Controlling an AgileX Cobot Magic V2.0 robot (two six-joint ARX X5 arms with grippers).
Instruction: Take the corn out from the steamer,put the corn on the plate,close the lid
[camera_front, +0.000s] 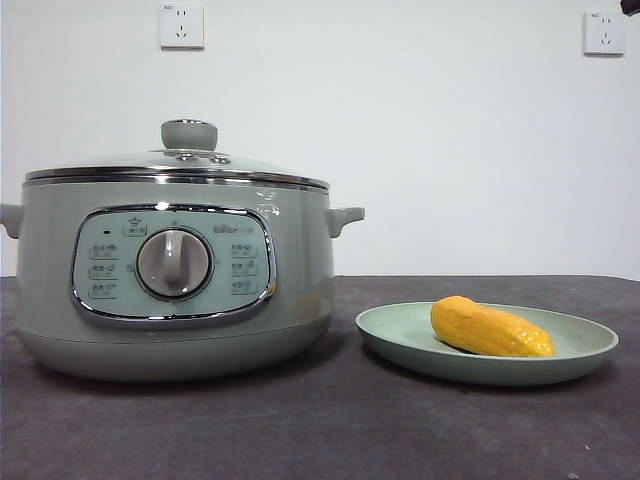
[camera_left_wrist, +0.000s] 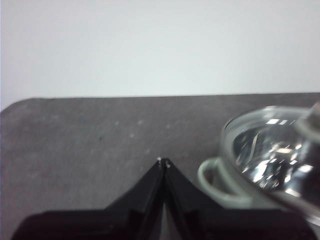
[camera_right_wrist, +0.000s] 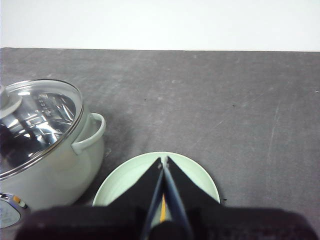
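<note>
The corn (camera_front: 491, 329) is being carried by the plate (camera_front: 400, 330) beneath the right tool (camera_right_wrist: 164, 159), jaws closed, empty; the lid (camera_front: 180, 163) is being borne by the steamer (camera_front: 60, 300) beside the left tool (camera_left_wrist: 163, 161), likewise closed, empty.

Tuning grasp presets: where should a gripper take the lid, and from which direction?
By the knob at the lid's centre, coming straight down. It is the only raised, narrow part; the glass dome is wide and slick, and its chrome rim sits flush on the steamer.

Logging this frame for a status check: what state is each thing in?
lid: closed on the steamer
corn: lying on the plate
left gripper: shut, empty, beside the steamer
right gripper: shut, empty, above the plate
</note>
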